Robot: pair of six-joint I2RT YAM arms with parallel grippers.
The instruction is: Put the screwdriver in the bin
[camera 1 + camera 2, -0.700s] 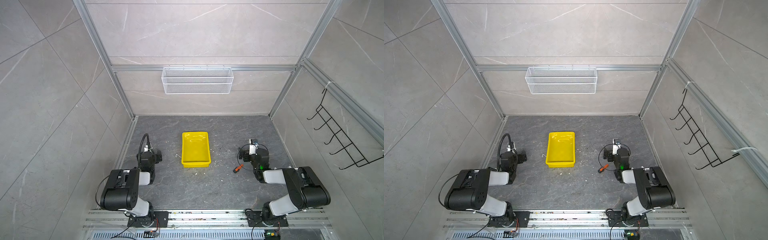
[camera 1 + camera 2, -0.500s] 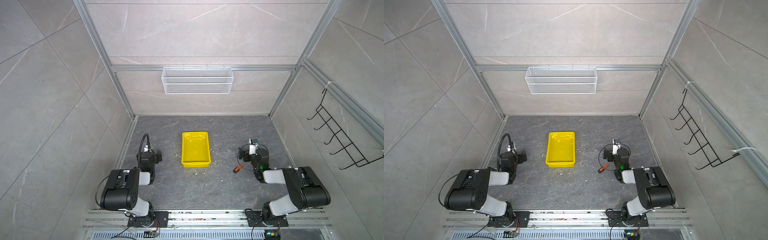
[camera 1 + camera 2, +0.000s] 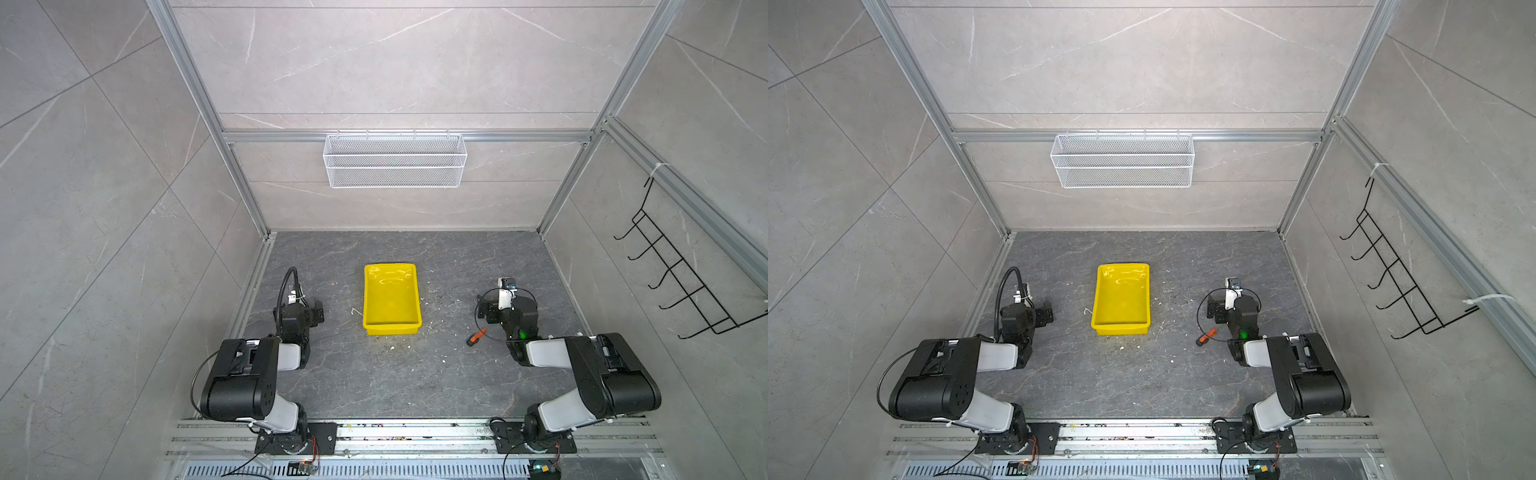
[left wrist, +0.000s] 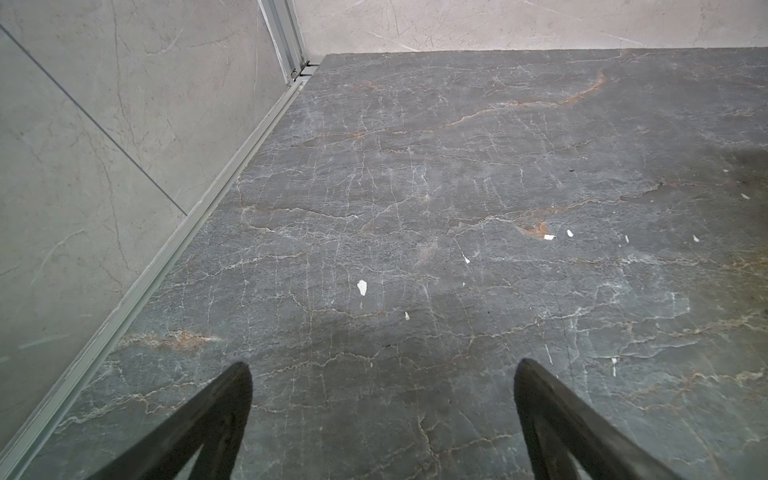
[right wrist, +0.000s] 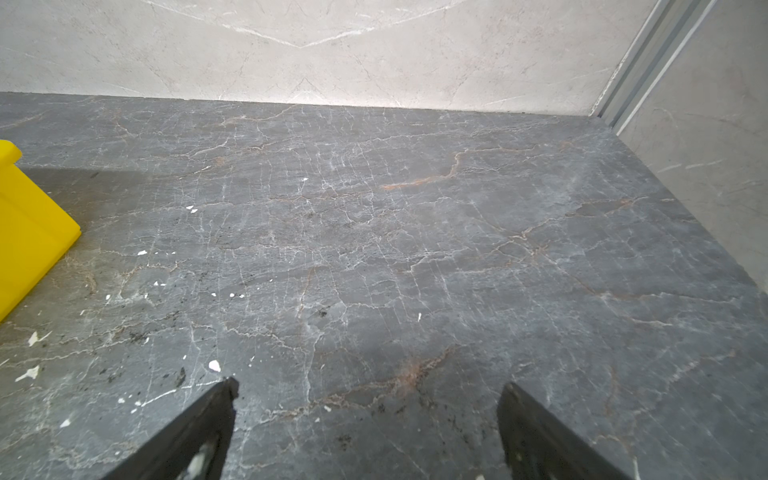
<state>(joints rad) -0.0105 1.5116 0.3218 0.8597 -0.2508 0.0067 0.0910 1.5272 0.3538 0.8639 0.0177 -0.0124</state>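
The right wrist view's edge cuts off the bin [image 5: 29,232].

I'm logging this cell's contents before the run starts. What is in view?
screwdriver: one, orange handle with black butt, lying on the tabletop right of the bin, outside it, near the right arm
bin: one, bright yellow, middle of the tabletop, nothing in it
wire basket: one, white mesh, hung on the back wall
hook rack: one, black wire, on the right wall
flecks: many, white, scattered on the tabletop around the bin
tabletop: one, dark grey, veined
left gripper: one, black, open, above bare tabletop left of the bin
right gripper: one, black, open, above bare tabletop right of the bin
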